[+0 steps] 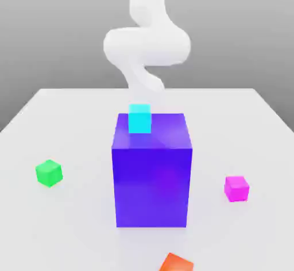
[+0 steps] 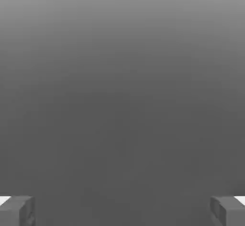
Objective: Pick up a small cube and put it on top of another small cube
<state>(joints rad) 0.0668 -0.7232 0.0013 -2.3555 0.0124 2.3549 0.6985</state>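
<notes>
A white table (image 1: 69,120) fills the scene, and behind it the wall is plain grey. The table looks smooth and bright.

In the middle of the table stands a big blue-purple block (image 1: 151,175). It is much taller than the little cubes. On its top, near the back edge, sits a cyan cube (image 1: 139,118). The cyan cube touches the block's top and sits flat.

The small pink cube (image 1: 236,188) lies on the table on the exterior view's right, apart from the big block. The small green cube (image 1: 49,173) lies on the table on the exterior view's left, also apart from the block. The two small cubes are well apart, with the big block between them. Both sit flat on the table, and nothing touches them.

An orange cube (image 1: 176,262) sits at the front edge of the exterior view, cut off by the frame, so only part of it shows.

The white robot arm (image 1: 147,43) rises behind the big block, bent over like an elbow. Its lower end seems to go down behind the cyan cube, but that part is hidden.

In the hand view, the gripper (image 2: 122,210) has its two grey fingertips (image 2: 16,210) far apart, as wide as they go. Nothing is between them. Past them there is just plain grey.
</notes>
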